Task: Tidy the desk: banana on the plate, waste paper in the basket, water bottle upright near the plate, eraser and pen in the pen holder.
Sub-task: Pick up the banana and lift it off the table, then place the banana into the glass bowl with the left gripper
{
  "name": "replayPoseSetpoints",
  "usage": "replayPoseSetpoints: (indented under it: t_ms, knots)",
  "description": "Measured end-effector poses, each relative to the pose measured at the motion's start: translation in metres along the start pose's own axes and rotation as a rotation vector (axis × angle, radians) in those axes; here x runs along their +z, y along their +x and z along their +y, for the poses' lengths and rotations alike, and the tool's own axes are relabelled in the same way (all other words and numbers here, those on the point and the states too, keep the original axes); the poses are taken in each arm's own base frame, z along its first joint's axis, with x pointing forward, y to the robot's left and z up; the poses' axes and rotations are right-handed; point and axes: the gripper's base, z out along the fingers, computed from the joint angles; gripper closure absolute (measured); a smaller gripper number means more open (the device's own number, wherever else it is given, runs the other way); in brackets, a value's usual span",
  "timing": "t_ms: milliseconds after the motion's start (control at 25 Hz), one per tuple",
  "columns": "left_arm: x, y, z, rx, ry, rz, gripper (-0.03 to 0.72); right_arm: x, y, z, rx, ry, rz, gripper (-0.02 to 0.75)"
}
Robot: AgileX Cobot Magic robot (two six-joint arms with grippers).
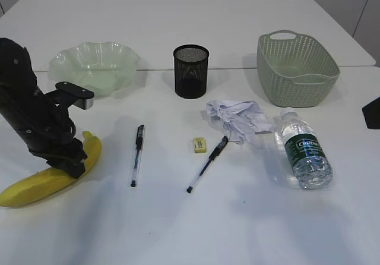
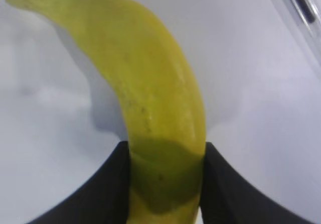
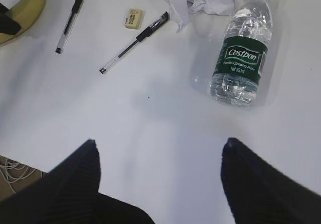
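Observation:
My left gripper is shut on the yellow banana at the front left; in the left wrist view both jaws press the banana's sides. The green glass plate stands behind it. The water bottle lies on its side at the right, also in the right wrist view. Crumpled paper, a yellow eraser and two pens lie mid-table. The black mesh pen holder and green basket stand at the back. My right gripper is open and empty above the table's front.
A dark part of the right arm shows at the right edge. The right wrist view shows the table's near edge with cables below it at the lower left.

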Motion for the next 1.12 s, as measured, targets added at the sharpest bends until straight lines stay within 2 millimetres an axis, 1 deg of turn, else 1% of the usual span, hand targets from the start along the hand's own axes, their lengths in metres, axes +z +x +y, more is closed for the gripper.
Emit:
replayPoseSetpoints:
  t_ms: [160,320,560,720,880,1120]
  knots:
    - [-0.015,0.001,-0.003,0.008,0.002,-0.010,0.429,0.000,0.000,0.000,0.000,0.000,0.000,0.183]
    - [-0.043,-0.005,-0.005,0.021,-0.020,-0.083,0.429,0.000,0.000,0.000,0.000,0.000,0.000,0.183]
    - [-0.092,-0.028,-0.005,0.045,-0.067,-0.238,0.429,0.000,0.000,0.000,0.000,0.000,0.000,0.183]
    - [-0.114,-0.044,-0.003,0.059,-0.095,-0.322,0.429,0.000,0.000,0.000,0.000,0.000,0.000,0.183]
    - [-0.129,-0.058,0.000,0.068,-0.137,-0.418,0.429,0.000,0.000,0.000,-0.002,0.000,0.000,0.183]
    - [-0.138,-0.069,0.004,0.072,-0.201,-0.545,0.429,0.000,0.000,0.000,-0.002,0.000,0.000,0.183]
